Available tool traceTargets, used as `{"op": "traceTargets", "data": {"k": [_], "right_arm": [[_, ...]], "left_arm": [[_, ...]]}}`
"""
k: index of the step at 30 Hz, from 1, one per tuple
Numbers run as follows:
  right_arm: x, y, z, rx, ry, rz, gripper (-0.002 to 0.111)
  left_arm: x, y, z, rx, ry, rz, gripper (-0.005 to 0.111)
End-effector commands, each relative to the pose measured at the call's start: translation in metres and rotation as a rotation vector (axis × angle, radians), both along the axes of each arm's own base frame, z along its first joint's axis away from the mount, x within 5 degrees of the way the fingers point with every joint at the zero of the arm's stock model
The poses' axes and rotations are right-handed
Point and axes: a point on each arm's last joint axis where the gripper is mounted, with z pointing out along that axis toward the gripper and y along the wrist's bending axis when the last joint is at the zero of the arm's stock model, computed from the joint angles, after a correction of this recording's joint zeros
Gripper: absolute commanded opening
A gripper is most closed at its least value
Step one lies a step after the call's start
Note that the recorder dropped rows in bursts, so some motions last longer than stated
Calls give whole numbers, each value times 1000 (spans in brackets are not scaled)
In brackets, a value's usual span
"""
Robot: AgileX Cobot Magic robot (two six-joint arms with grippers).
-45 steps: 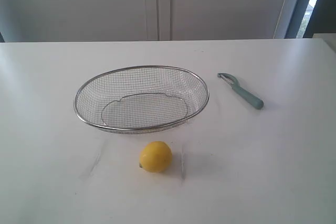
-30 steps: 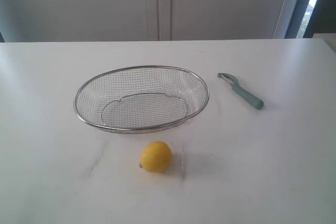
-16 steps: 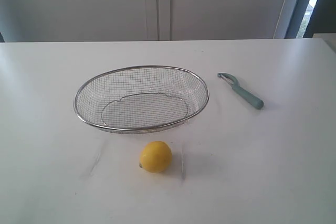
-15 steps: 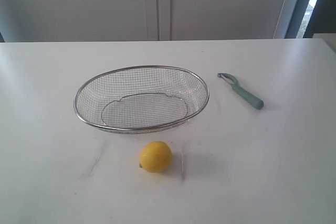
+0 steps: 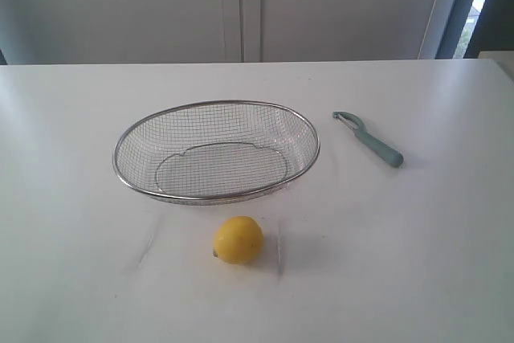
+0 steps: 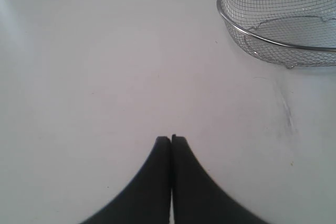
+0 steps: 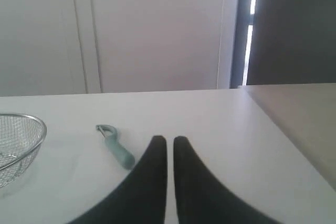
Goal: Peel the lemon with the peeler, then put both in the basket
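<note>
Table (image 5: 434,247): white, flat, carrying all three items.

Basket (image 5: 120,174): wire mesh, oval, standing upright near the middle of the table. Nothing lies in it.

Lemon (image 5: 238,239): on the table in front of the basket, on the near side in the exterior view, close to the rim but not touching it. The skin is whole and yellow all over, with the small nub pointing to the lower left.

Peeler (image 5: 369,140): lying flat on the table to the right of the basket, apart from it. The metal head points away from the exterior camera and the green handle runs toward the near right.

Left gripper (image 6: 171,138): the dark fingers are pressed together with nothing between them. It hangs above bare table, with the basket (image 6: 278,45) well off to one side.

Right gripper (image 7: 169,139): the fingers are drawn almost together, with only a thin slit between them, and they pinch nothing. The peeler (image 7: 116,148) lies on the table just beyond and beside the tips, untouched.

Neither arm shows in the exterior view.
</note>
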Motion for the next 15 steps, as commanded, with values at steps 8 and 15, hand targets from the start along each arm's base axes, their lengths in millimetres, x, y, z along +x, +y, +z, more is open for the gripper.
{"op": "traceTargets", "data": {"k": [8,15], "right_arm": [[-1,-1,9,8,-105,-12,6],[-1,-2,12,129,-149,-11,6]], "left_arm": [[0,-1,-1,-14,1,-3,0],[0,-1,-1,-14,1,-3,0]]}}
